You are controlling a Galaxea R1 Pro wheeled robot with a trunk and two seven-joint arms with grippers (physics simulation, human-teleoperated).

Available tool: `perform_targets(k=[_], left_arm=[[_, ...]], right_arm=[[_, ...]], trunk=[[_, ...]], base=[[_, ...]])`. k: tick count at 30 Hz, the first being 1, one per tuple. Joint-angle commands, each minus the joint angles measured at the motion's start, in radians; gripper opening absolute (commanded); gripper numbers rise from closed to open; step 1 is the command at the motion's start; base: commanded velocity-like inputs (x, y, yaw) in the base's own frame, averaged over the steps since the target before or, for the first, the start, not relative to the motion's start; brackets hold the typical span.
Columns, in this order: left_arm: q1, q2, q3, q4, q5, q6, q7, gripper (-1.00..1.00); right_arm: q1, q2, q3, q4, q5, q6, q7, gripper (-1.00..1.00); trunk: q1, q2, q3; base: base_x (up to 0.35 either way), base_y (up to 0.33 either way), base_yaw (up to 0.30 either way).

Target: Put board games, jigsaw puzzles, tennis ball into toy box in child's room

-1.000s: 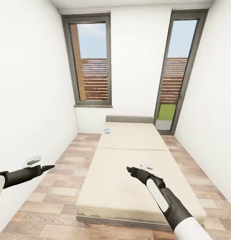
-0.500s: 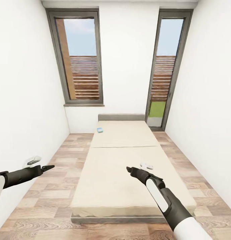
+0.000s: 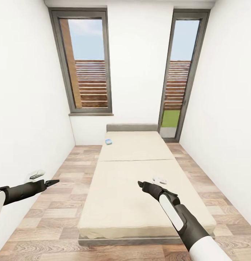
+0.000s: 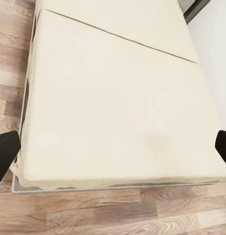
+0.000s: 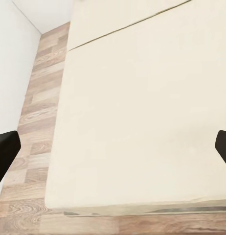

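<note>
A wide low bed (image 3: pixel 139 188) with a cream mattress and grey padded edge runs down the middle of a narrow white room. Near its far left corner lies a small light blue and white flat thing (image 3: pixel 108 142), too small to identify. My left gripper (image 3: pixel 53 182) hangs open over the wood floor left of the bed. My right gripper (image 3: pixel 141 185) is open above the mattress's near half. Both wrist views look down on bare mattress (image 4: pixel 118 98) (image 5: pixel 142 107) with the fingertips (image 4: pixel 5 156) (image 5: pixel 223 144) spread wide apart. The table, toy box, puzzles and tennis ball are out of view.
Two tall grey-framed windows (image 3: pixel 85 65) (image 3: pixel 179 72) stand in the far wall. White walls close in on both sides. Strips of wood-plank floor (image 3: pixel 63 203) run along each side of the bed, the left one wider.
The whole picture has shifted, so the camera moved: the bed now sits a little further off and more central. Both arms hold the same pose.
</note>
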Motion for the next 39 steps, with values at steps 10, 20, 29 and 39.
perform_targets(k=[10, 20, 29, 39], left_arm=[[-0.002, -0.001, 0.002, 0.0, 0.002, 0.005, -0.003, 1.0], [-0.001, -0.001, 0.003, 0.0, 0.002, 0.005, -0.003, 1.0], [-0.001, -0.001, 0.003, 0.0, 0.002, 0.005, -0.003, 1.0], [-0.001, -0.001, 0.003, 0.0, 0.002, 0.005, -0.003, 1.0]], right_arm=[[-0.002, -0.001, 0.004, 0.001, -0.011, -0.041, -0.006, 1.0], [-0.004, -0.001, 0.004, 0.001, -0.012, -0.054, -0.003, 1.0], [-0.004, 0.0, 0.004, 0.001, -0.012, -0.056, -0.003, 1.0], [-0.004, 0.002, 0.006, 0.001, -0.012, -0.056, -0.003, 1.0]], trunk=[[0.001, -0.002, -0.002], [0.001, -0.002, -0.002], [0.001, -0.002, -0.002], [0.001, -0.002, -0.002]], base=[[0.064, 0.041, -0.001], [0.164, 0.103, -0.005], [0.022, 0.011, -0.079], [0.108, 0.053, -0.025]])
